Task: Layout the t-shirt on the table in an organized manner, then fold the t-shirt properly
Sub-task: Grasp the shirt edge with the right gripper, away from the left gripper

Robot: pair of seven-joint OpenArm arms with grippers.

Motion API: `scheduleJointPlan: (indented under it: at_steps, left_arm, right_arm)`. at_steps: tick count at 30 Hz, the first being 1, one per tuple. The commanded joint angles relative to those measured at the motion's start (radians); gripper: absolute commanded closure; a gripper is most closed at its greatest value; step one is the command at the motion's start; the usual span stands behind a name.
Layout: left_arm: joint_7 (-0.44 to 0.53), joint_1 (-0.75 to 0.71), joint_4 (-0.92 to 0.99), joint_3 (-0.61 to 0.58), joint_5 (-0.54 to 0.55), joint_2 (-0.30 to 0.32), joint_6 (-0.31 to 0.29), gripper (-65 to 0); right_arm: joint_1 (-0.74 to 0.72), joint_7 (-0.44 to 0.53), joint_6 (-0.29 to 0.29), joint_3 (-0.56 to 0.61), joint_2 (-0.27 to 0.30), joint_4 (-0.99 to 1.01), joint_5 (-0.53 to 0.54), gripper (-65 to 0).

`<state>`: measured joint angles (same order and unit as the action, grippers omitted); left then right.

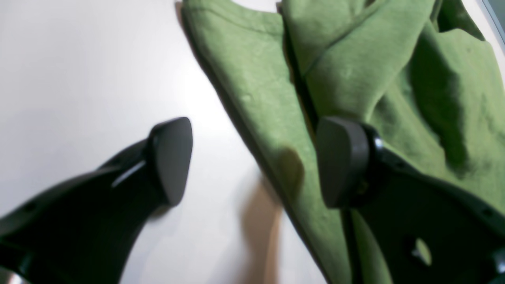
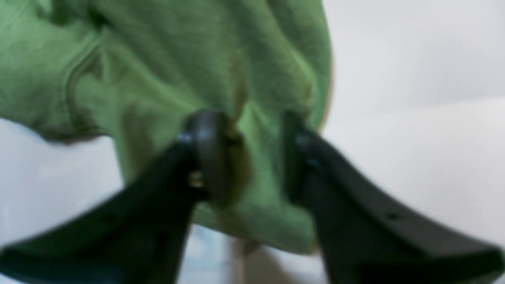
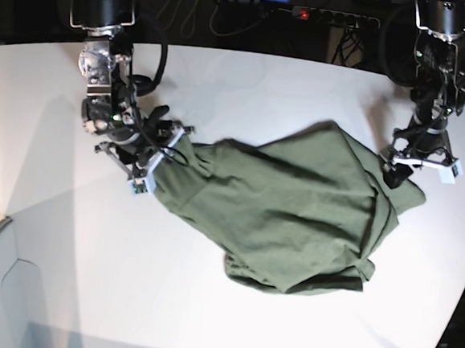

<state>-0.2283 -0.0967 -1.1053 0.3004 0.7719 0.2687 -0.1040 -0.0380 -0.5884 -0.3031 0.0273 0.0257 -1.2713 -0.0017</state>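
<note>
t-shirt [image 3: 286, 210]: olive-green cloth is seen crumpled and unfolded on the worktop [image 3: 206, 301], stretched slantwise between the two claws; it is bunched and doubled over at its near corner, with broad creases across the middle.
t-shirt surface: a soft matte knit is shown in the left wrist view [image 1: 252, 86], with a stitched hem along one straight edge and a second layer folded over it; a seam line is seen in the blurred right wrist view [image 2: 130, 79].
worktop: white and smooth, with bare surface left on all sides of the cloth.
left claw [image 1: 252, 161]: held wide, one pad over bare worktop, the other over the cloth edge; nothing is gripped.
right claw [image 2: 252, 157]: narrowed onto a bunch of the t-shirt, with cloth between the pads but not yet pinched.
</note>
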Motion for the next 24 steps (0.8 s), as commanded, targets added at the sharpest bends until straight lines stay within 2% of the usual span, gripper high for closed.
scheduleJointPlan:
  at_steps: [1, 2, 3, 6, 8, 15, 19, 24]
  left_arm:
    - [0.005, 0.010, -0.008, 0.004, 0.007, 0.016, -0.003, -47.5]
    - [0.007, 0.010, -0.008, 0.004, 0.007, 0.016, -0.003, -47.5]
    - [0.007, 0.010, -0.008, 0.007, 0.007, 0.017, -0.003, -47.6]
    - [0.005, 0.010, -0.008, 0.056, 0.007, 0.011, -0.003, -47.6]
    - [0.004, 0.010, -0.008, 0.079, 0.007, 0.011, -0.003, -47.6]
    - [0.004, 0.012, -0.019, 0.082, 0.008, 0.010, -0.003, -47.3]
    - [-0.003, 0.012, -0.048, 0.081, 0.010, -0.021, -0.003, -47.2]
    - [-0.004, -0.019, -0.203, 0.079, 0.001, -0.064, -0.003, -47.2]
  right_arm:
    - [-0.009, 0.009, -0.011, -0.003, 0.015, -0.018, 0.002, -8.2]
    - [-0.006, 0.009, -0.011, -0.003, 0.026, -0.021, 0.002, -1.9]
    - [-0.004, 0.009, -0.011, -0.007, 0.032, -0.023, 0.002, 0.0]
    - [0.042, 0.011, -0.011, -0.039, 0.056, -0.107, 0.006, 0.0]
    - [0.083, 0.011, -0.011, -0.080, 0.052, -0.212, 0.007, 0.0]
    - [0.163, 0.011, -0.011, -0.185, -0.005, -0.520, 0.007, 0.0]
    - [0.166, 0.009, -0.011, -0.194, -0.014, -0.563, 0.007, 0.0]
    - [0.169, 0.009, -0.011, -0.192, -0.014, -0.563, 0.006, 0.0]
